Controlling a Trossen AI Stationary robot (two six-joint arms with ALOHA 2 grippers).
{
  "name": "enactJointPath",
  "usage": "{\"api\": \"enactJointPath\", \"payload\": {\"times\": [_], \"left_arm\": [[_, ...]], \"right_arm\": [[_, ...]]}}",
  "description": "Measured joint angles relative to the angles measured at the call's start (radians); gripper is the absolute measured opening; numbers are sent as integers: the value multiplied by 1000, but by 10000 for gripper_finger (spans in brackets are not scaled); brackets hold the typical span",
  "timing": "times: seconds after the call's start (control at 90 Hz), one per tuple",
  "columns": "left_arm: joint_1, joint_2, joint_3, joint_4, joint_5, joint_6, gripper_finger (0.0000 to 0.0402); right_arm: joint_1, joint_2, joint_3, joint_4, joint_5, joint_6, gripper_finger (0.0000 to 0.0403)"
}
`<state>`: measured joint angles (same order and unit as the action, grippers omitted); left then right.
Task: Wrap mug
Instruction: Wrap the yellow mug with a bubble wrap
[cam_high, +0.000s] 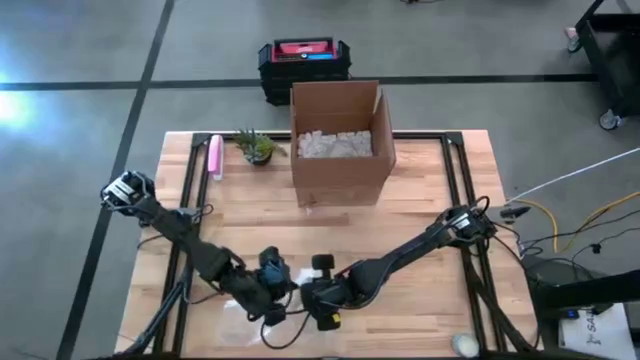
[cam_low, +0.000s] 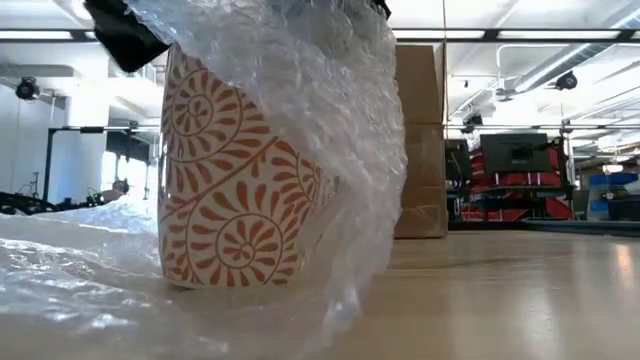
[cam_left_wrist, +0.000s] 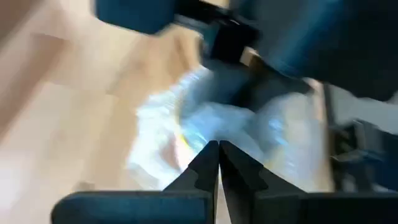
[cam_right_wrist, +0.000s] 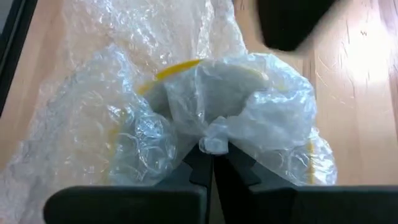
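1. A cardboard box (cam_high: 340, 140) stood at the far middle of the wooden table (cam_high: 420, 230), open at the top and holding pale packing fill (cam_high: 335, 144); in the low view it rose behind the mug, well apart from it
2. A small potted plant (cam_high: 257, 148) and a pink tube (cam_high: 214, 157) lay near the table's far left edge, and a black and red case (cam_high: 304, 62) sat on the floor beyond the table
3. Nothing stood between the box and the two arms; only the bubble wrap (cam_low: 330, 140) covered the mug from the camera's side
4. The mug (cam_low: 235, 190) stood upright on the table near the front edge, between the two grippers, white with an orange scroll pattern and a yellow inside rim visible in the right wrist view
5. The wrap was draped over the mug's top and down one side, with more of it spread flat on the table
6. The left gripper (cam_left_wrist: 217, 163) had its fingers pressed together just beside the wrap; whether it pinched any film I cannot tell
7. The right gripper (cam_right_wrist: 212, 157) was closed on a bunched fold of wrap over the mug's mouth
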<state>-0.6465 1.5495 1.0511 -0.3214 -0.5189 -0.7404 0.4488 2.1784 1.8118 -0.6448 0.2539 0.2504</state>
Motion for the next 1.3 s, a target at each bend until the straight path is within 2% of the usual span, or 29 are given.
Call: {"api": "enactJointPath", "payload": {"times": [0.244, 0.533, 0.656, 0.822, 1.044, 1.189, 1.3], "left_arm": [[25, 122, -10, 151, 41, 67, 0], [24, 122, -11, 150, 57, 70, 0], [24, 122, -11, 149, 57, 74, 0], [19, 110, 7, 108, 66, 77, 0], [-11, 63, 161, -241, 71, 30, 0], [-68, 58, 251, -565, 151, -158, 0], [-149, 55, 246, -652, 179, -289, 5]], "right_arm": [[0, -10, 6, -27, -7, 0, 0], [4, -76, 178, -246, 6, 0, 0], [4, -49, 152, -169, 1, -5, 0], [7, 8, 95, -163, -1, 42, 0], [9, 16, 87, -160, 10, 56, 0], [9, 16, 94, -158, 8, 47, 0], [8, 17, 94, -154, 8, 46, 0]]}}
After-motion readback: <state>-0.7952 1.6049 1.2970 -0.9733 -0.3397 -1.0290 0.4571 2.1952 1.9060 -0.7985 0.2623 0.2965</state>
